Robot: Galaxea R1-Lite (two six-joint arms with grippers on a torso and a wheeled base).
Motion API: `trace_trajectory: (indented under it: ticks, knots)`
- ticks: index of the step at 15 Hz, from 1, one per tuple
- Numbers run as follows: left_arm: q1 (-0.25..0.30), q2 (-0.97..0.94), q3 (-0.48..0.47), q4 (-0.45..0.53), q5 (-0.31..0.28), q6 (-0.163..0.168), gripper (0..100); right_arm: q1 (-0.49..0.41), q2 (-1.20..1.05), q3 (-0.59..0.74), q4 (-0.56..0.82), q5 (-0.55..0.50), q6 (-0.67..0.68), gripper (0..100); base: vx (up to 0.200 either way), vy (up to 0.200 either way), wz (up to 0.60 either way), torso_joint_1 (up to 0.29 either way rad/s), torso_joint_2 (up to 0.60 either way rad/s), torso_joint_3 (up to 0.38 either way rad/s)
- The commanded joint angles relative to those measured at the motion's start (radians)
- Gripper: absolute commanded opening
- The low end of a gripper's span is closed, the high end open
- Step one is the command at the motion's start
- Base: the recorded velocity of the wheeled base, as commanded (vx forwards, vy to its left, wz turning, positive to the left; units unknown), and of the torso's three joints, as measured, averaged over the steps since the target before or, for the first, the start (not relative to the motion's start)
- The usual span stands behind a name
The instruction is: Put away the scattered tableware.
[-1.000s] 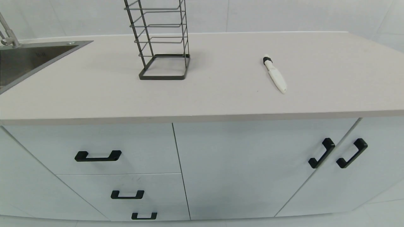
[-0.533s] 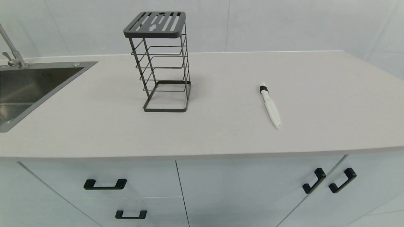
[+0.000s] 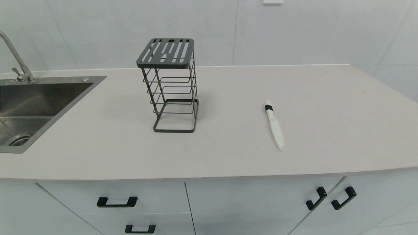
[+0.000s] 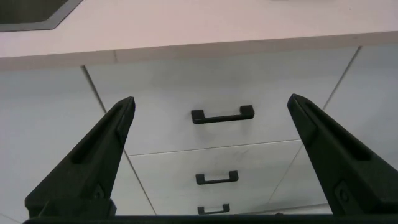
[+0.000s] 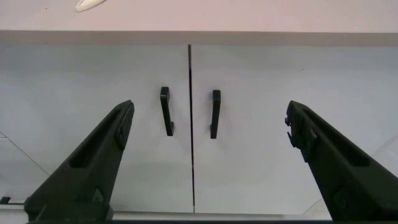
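Observation:
A white knife (image 3: pixel 274 126) with a black band near one end lies flat on the beige countertop (image 3: pixel 235 147), right of centre; its tip (image 5: pixel 92 5) peeks over the counter edge in the right wrist view. A black wire knife rack (image 3: pixel 171 85) with a slotted top stands upright at the counter's middle. My left gripper (image 4: pixel 211 107) hangs open below the counter, facing the drawer fronts. My right gripper (image 5: pixel 210 109) is open too, low in front of the double cabinet doors, with nothing between its fingers.
A steel sink (image 3: pixel 29 104) with a tap (image 3: pixel 16 63) is set into the counter's left end. Drawers with black handles (image 4: pixel 222 115) sit below on the left, cabinet doors with two vertical handles (image 5: pixel 189 112) on the right. A tiled wall closes the back.
The head camera has tilted upward over the second: the whole scene slid down in view and the rack's top and wall came into sight. The knife and rack kept their places on the counter.

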Motion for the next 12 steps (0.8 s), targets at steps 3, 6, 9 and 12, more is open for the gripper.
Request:
trace_trajectory:
  ticks: [3, 6, 9, 12]
  knots:
    - [0.0, 0.002, 0.0, 0.001, 0.0, 0.018, 100, 0.0, 0.001, 0.0, 0.0, 0.0, 0.0, 100, 0.0, 0.0, 0.0, 0.191, -0.42, -0.23]
    - [-0.001, 0.002, -0.001, 0.051, 0.005, 0.052, 100, 0.0, 0.001, 0.0, 0.0, 0.0, 0.0, 100, 0.0, 0.0, 0.0, 0.229, -0.5, -0.277]
    - [-0.001, 0.002, 0.002, 0.042, 0.005, 0.05, 100, 0.0, 0.001, 0.0, 0.0, 0.0, 0.0, 100, 0.0, 0.0, 0.0, 0.245, -0.53, -0.286]
    - [-0.001, 0.002, 0.002, 0.042, 0.003, 0.05, 100, 0.0, 0.001, 0.0, 0.0, 0.0, 0.0, 100, 0.0, 0.0, 0.0, 0.261, -0.56, -0.3]
